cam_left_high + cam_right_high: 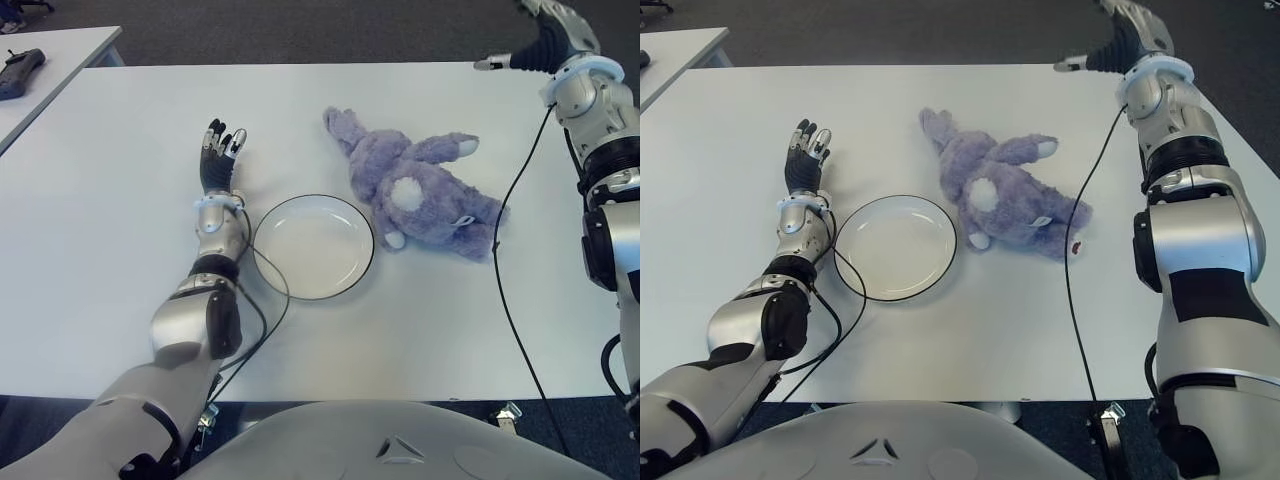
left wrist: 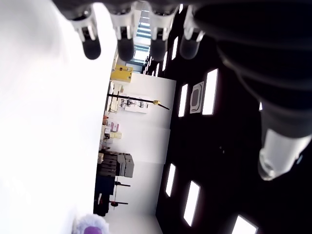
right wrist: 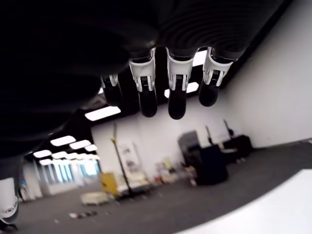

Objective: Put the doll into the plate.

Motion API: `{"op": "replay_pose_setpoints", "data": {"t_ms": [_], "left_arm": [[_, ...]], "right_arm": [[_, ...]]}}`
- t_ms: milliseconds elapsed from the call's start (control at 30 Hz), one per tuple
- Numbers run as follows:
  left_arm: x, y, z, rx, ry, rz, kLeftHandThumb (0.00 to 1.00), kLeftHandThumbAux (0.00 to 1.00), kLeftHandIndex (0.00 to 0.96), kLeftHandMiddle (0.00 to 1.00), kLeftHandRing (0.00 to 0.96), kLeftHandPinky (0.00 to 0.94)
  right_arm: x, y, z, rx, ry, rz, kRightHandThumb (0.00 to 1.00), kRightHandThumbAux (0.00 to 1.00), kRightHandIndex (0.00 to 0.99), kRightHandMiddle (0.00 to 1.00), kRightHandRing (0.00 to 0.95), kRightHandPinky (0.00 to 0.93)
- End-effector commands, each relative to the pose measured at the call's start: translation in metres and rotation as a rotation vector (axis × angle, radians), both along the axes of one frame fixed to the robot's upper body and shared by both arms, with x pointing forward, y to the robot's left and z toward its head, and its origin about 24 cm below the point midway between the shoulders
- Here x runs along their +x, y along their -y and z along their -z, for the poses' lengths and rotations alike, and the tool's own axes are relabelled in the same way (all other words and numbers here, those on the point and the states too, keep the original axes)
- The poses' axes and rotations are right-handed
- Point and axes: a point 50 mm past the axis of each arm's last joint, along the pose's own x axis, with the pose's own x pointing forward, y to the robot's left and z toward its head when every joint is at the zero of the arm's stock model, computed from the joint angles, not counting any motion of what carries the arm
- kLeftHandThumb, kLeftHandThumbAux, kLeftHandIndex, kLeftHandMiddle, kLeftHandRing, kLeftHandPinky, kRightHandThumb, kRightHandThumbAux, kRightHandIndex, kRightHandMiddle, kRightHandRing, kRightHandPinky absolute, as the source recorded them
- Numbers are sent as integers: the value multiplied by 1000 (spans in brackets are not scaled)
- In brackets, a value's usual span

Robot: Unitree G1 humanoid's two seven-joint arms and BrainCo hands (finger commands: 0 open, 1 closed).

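A purple plush doll with a white belly lies on its back on the white table, just right of the plate and close to its rim. The white plate with a dark rim holds nothing. My left hand shows left of the plate, fingers stretched out and holding nothing. My right hand is raised at the table's far right edge, well beyond the doll, fingers extended and holding nothing. A corner of the doll shows in the left wrist view.
A black cable runs down the table from my right arm, passing close to the doll's right side. A second table with a dark device stands at the far left.
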Motion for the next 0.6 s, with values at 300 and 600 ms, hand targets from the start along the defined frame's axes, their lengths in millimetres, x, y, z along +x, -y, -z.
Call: {"op": "replay_pose_setpoints", "data": {"t_ms": [300, 600], "left_arm": [[-89, 13, 110, -117, -467, -16, 0, 607, 4, 69, 40, 8], [-90, 13, 110, -116, -467, -14, 0, 604, 5, 70, 39, 1]], "right_arm": [[-7, -22, 4, 63, 162, -206, 0, 553, 107, 211, 186, 155], [-11, -26, 6, 43, 183, -263, 0, 541, 123, 258, 226, 180]]}}
